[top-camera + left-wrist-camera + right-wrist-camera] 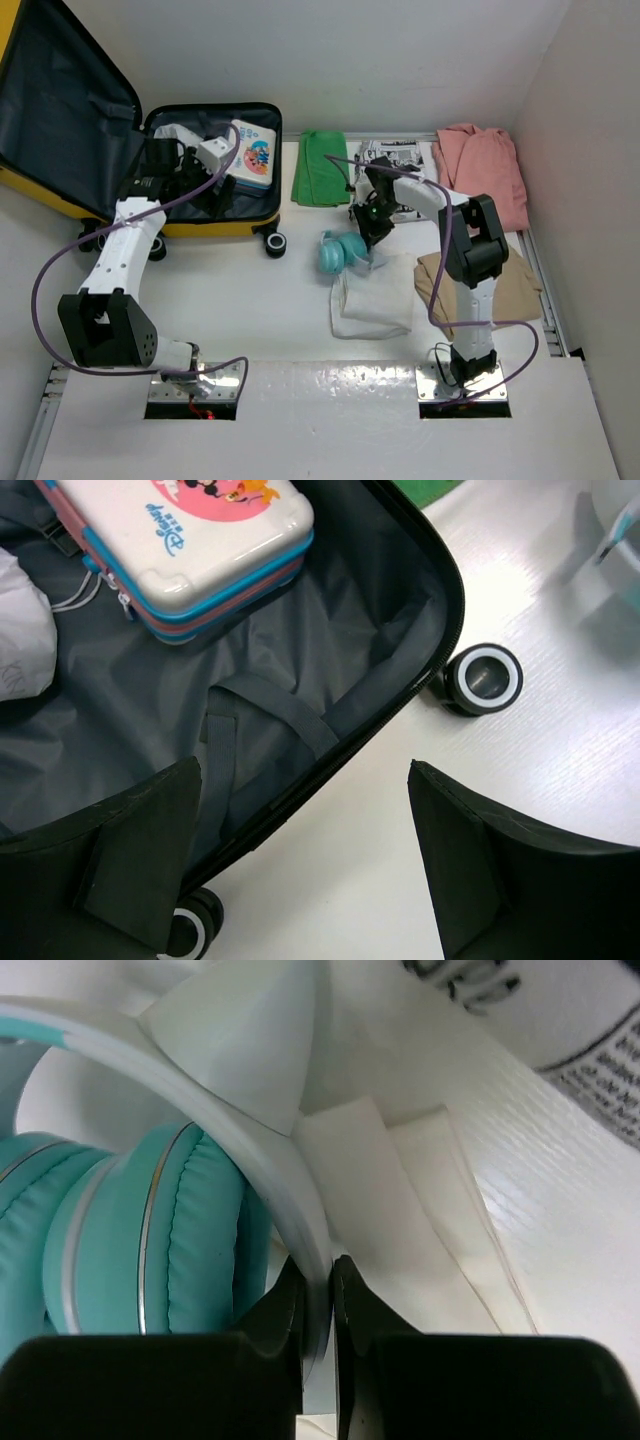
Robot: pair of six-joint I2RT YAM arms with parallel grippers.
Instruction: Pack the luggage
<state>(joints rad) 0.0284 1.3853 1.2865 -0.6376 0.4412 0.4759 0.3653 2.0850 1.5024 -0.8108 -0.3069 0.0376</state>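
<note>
My left tool (302, 780) hangs with fingers spread wide over the near rim of the luggage (225, 226), which lies open at the far left of the tabletop (250, 300). My right tool (318, 1272) is clamped on the white band of the teal headphones (340, 252), well right of the luggage.
</note>
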